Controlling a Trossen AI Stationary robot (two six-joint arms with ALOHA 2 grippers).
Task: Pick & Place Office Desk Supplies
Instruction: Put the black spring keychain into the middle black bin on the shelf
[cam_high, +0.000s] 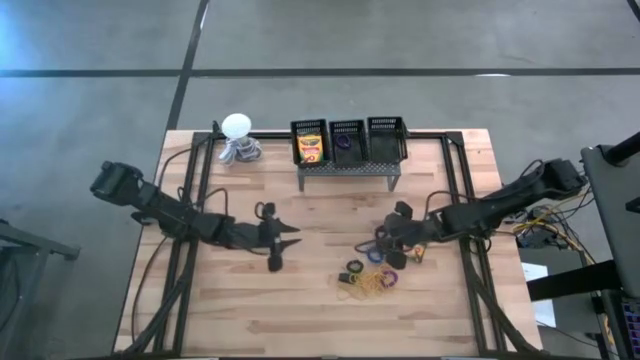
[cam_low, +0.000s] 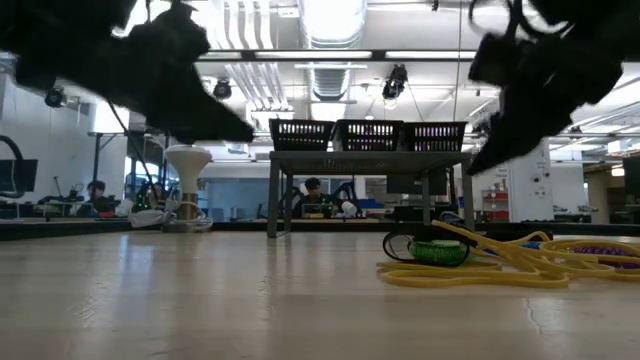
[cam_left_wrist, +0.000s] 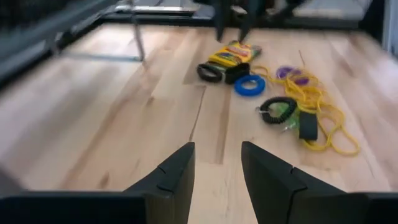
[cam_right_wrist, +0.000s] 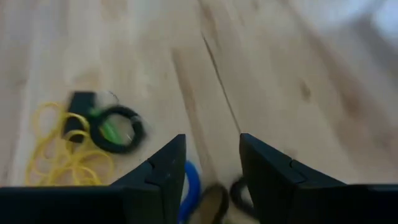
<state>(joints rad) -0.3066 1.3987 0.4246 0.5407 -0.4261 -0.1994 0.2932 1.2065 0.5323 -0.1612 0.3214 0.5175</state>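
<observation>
The left gripper (cam_high: 283, 238) hovers over the bare middle of the counter (cam_high: 200, 310), its fingers narrowly apart and holding nothing. To its right, the loose supplies lie together: yellow rubber bands (cam_high: 366, 288), small rings and a crayon box (cam_left_wrist: 234, 52). The right gripper (cam_high: 396, 238) hangs just above this pile, fingers partly open and empty. I judge that a pick is starting; next it must lower onto one item and close.

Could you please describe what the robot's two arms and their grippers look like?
Both arms are dark, jointed and slim, with thin black cables running along them. The left gripper and right gripper each end in two black, wedge-shaped fingers with stepped inner faces. No markings are visible.
</observation>
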